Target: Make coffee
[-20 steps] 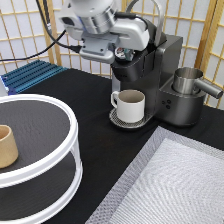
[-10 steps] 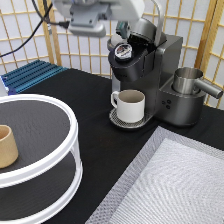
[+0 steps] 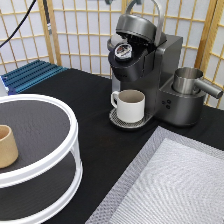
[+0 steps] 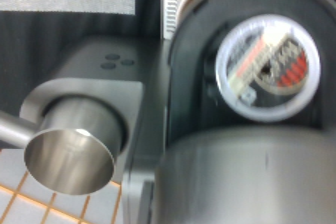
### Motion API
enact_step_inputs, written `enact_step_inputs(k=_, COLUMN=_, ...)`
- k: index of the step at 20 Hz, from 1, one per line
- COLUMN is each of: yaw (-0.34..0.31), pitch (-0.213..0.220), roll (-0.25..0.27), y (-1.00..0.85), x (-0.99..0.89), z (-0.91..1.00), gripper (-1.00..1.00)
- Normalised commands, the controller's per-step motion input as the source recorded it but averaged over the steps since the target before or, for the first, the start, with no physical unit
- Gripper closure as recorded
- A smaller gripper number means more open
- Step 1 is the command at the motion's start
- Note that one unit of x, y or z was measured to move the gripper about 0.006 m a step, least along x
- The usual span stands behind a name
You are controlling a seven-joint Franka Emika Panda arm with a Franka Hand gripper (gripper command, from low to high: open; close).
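Sitting in the open brewer [image 3: 145, 55] at the exterior view's top centre, the pod [image 3: 123, 50] lies foil-up, the mug [image 3: 130, 105] on the drip tray below. The end effector barely shows there, its jaws part open. Closing well, I judge, needs the pod seated flat.

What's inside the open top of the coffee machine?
A coffee pod sits in the coffee machine under its raised lid; only its printed foil top shows, since the holder hides its body. A cream mug waits below. The gripper is mostly out of the exterior view.
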Motion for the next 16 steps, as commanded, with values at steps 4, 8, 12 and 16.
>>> enact_step_inputs(k=4, yaw=-0.112, pitch=0.112, roll=-0.252, y=0.36, x=0.20, z=0.05, gripper=-1.00)
enact_step_inputs(k=8, yaw=-0.100, pitch=0.106, roll=-0.297, y=0.39, x=0.17, z=-0.06, gripper=-1.00)
enact_step_inputs(k=12, yaw=-0.040, pitch=0.050, roll=-0.299, y=0.33, x=0.16, z=0.00, gripper=-1.00)
enact_step_inputs(k=16, yaw=0.017, pitch=0.010, roll=-0.202, y=0.06, x=0.16, z=0.01, gripper=-1.00)
